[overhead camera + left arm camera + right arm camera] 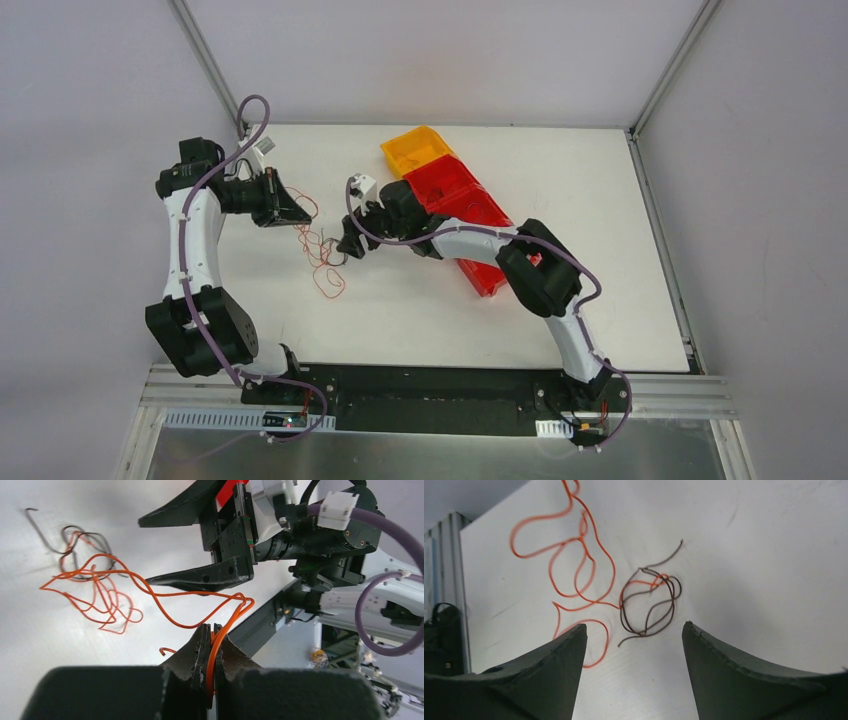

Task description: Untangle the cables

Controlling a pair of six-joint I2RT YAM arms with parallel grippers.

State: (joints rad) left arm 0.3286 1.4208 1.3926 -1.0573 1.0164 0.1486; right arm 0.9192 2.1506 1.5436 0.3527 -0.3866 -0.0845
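The cables [323, 255] lie as a loose tangle on the white table between my two grippers. My left gripper [298, 212] is shut on an orange wire [220, 630], which runs from the jaws [212, 628] in a raised loop down to the orange strands [95, 592]. A black wire [87, 537] is coiled among them. My right gripper [346, 245] is open and empty, just above the table. In the right wrist view its fingers [559, 652] stand wide apart around a dark coiled wire [649, 605], which is hooked to orange loops [574, 565].
A red bin [465, 200] and an orange bin [418, 148] stand at the back behind the right arm. The table's left edge [464, 595] is close to the wires. The right gripper's open fingers [200, 576] hang just beyond the left gripper.
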